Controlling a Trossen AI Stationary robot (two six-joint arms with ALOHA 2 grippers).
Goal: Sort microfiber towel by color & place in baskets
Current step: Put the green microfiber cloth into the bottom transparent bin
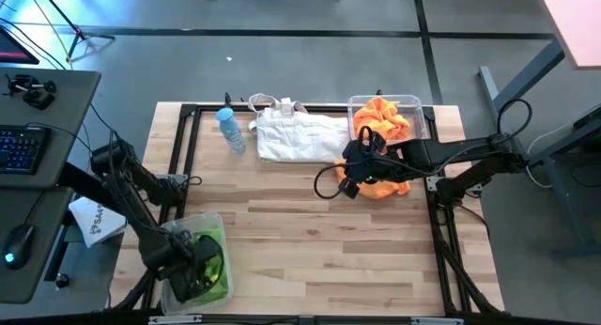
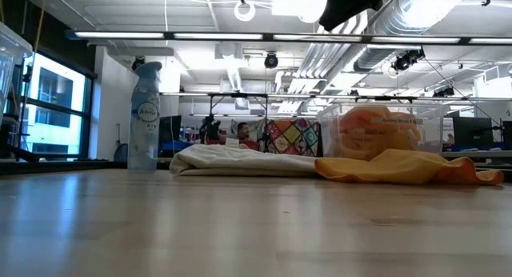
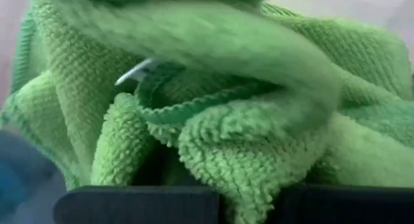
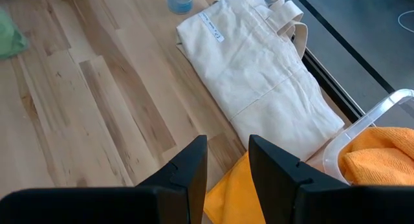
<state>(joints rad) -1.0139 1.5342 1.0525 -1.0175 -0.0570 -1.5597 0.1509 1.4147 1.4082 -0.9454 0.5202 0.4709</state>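
An orange towel [image 1: 392, 186] lies flat on the table [image 1: 300, 240], its long axis across the table, just in front of the clear bin [image 1: 362, 107] of orange towels. The right gripper [image 4: 228, 160] hovers directly over it, fingers slightly parted, holding nothing. The left gripper [image 1: 192, 259] is at a green towel over the near bin [image 1: 178, 227] (finger state unclear).

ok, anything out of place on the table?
One orange towel lies flat on the wood beside its bin, under the right gripper. No other towel lies loose on the table; nothing spilled.
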